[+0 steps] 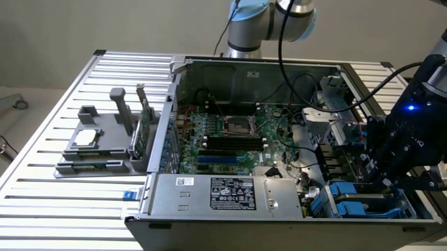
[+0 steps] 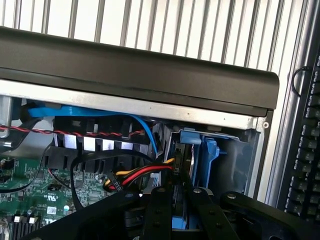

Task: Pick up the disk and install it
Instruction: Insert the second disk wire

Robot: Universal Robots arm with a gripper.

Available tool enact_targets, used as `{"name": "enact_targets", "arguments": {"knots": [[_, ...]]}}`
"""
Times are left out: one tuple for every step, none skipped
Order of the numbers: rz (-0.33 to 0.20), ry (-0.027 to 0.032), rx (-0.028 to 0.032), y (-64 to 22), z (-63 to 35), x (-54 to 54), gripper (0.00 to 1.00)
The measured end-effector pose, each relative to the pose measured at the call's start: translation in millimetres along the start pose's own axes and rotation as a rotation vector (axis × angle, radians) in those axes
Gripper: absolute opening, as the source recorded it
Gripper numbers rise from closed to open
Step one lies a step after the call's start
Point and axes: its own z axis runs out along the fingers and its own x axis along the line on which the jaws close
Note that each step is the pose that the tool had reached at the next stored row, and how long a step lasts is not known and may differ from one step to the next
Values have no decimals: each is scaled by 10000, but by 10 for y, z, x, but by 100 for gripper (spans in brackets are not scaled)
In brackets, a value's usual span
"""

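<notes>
Reaching down over the open computer case (image 1: 244,157) on the slatted table (image 1: 42,172), the arm bends from behind the case to its corner on the exterior view's right, where the tool (image 1: 394,180) hangs just above the blue drive bays (image 1: 349,198), probably so the disk goes in on edge. In the wrist view, the tool (image 2: 176,210) has its fingers drawn narrow on the disk (image 2: 181,162), which stands upright in a blue-framed bay (image 2: 207,155) beside the case wall (image 2: 150,75).
</notes>
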Motion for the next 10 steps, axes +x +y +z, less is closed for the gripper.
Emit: {"name": "enact_targets", "arguments": {"knots": [[0,0,5,1,0,0,18],[-1,0,9,4,0,1,18],[-2,0,13,9,0,0,18],[-1,1,17,13,0,0,18],[0,1,20,18,1,-2,18],[-2,0,23,24,1,-2,18],[-3,1,28,29,0,-3,18],[-3,2,31,32,1,-3,18],[-2,3,35,34,2,-3,18],[-2,5,38,36,3,-4,18]]}}
